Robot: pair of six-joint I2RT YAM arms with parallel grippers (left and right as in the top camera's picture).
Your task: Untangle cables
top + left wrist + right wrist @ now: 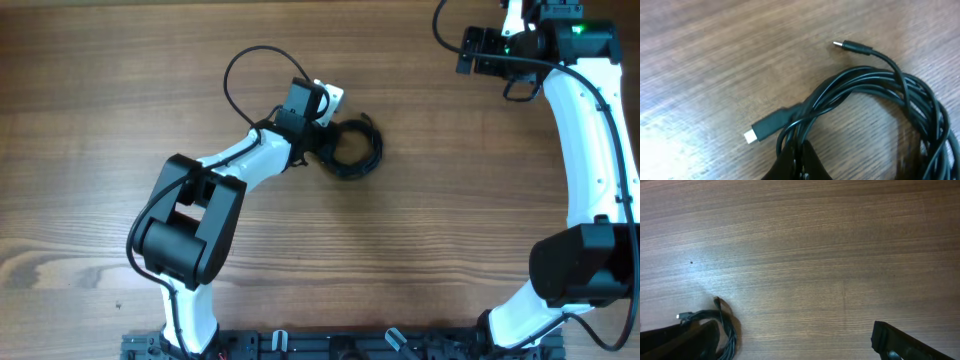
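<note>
The cables [357, 150] lie as one small black coil on the wooden table, just right of the middle. My left gripper [322, 147] is at the coil's left edge. In the left wrist view the left gripper [802, 161] is shut on a few strands of the cables [865, 85]. A flat plug with a white tip [764, 131] lies to the left, and a thin plug [854, 48] points away at the top. My right gripper [464, 52] hangs open far off at the back right. In its own view the right gripper [795, 337] holds nothing, and the cables [729, 330] show at the lower left.
A thick black wire loop [250, 62] belonging to the left arm arches over the table behind the left gripper. The arm bases and a black rail [330, 345] run along the front edge. Bare wood [450, 220] lies between the coil and the right arm.
</note>
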